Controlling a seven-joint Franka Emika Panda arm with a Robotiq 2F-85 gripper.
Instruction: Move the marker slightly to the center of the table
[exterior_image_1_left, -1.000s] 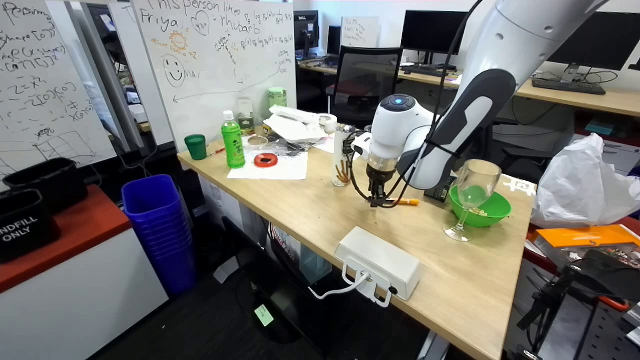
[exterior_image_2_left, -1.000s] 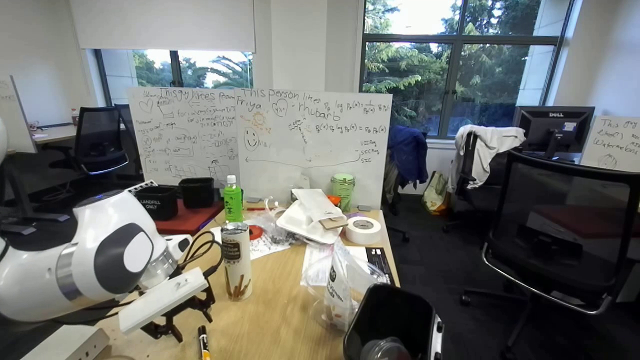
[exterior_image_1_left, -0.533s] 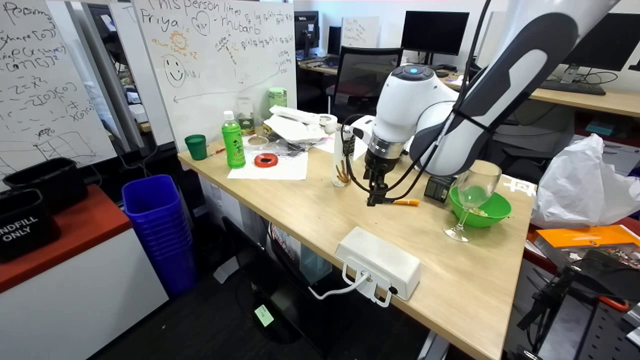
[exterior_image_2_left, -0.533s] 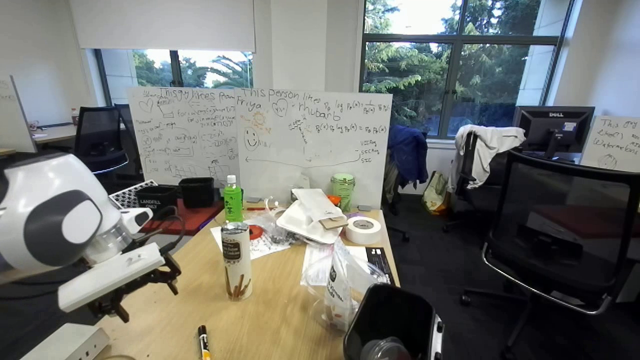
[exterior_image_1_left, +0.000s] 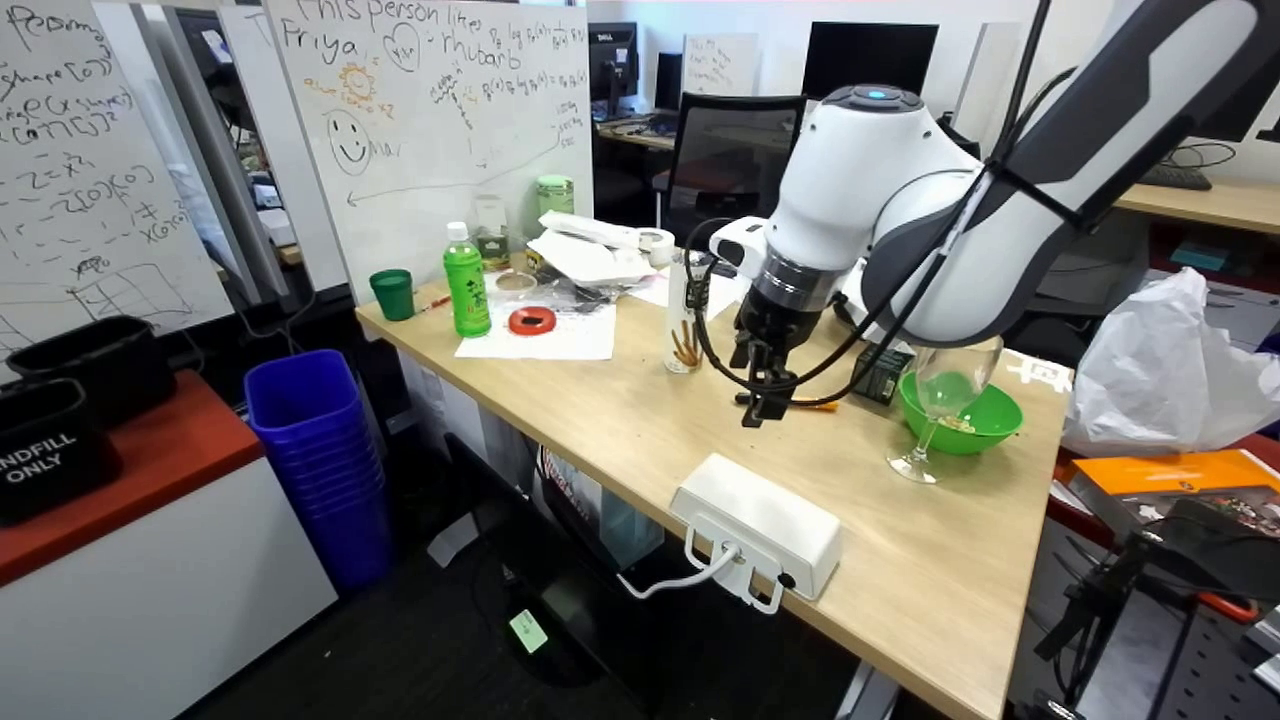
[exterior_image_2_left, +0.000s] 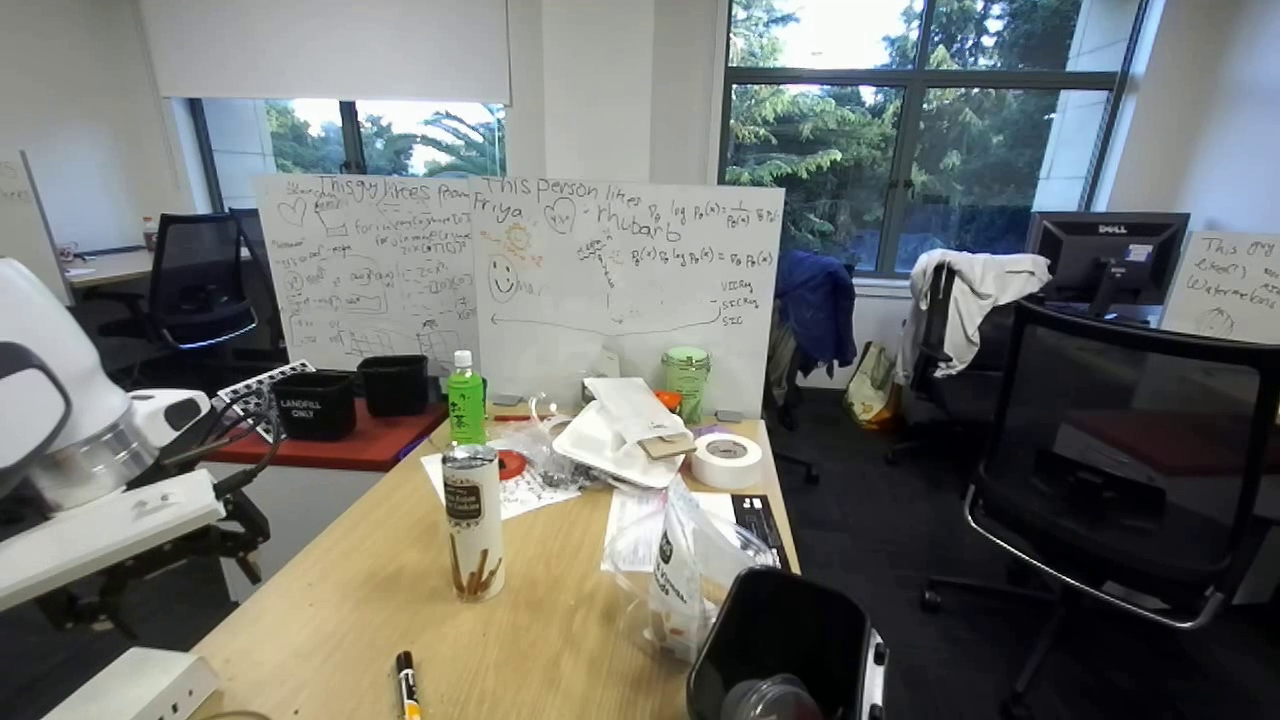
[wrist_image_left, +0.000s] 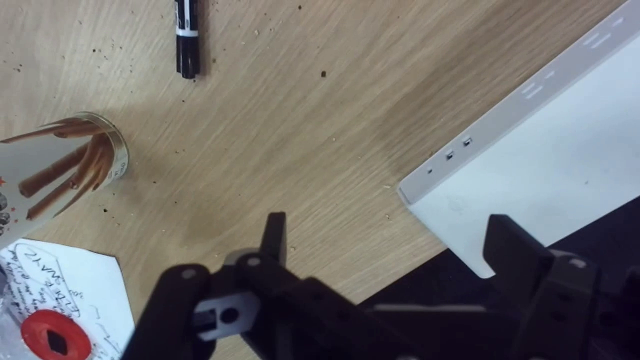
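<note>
Standing near the marker: canister, bowl

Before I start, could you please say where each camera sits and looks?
Wrist view: wrist-mounted, facing the table; open gripper shows.
An exterior view: off the table's long side, facing across it; arm and gripper show.
An exterior view: seemingly near the table's end, facing the whiteboard; arm and gripper partly show.
Both exterior views share the marker.

Fingers now farther from marker
</note>
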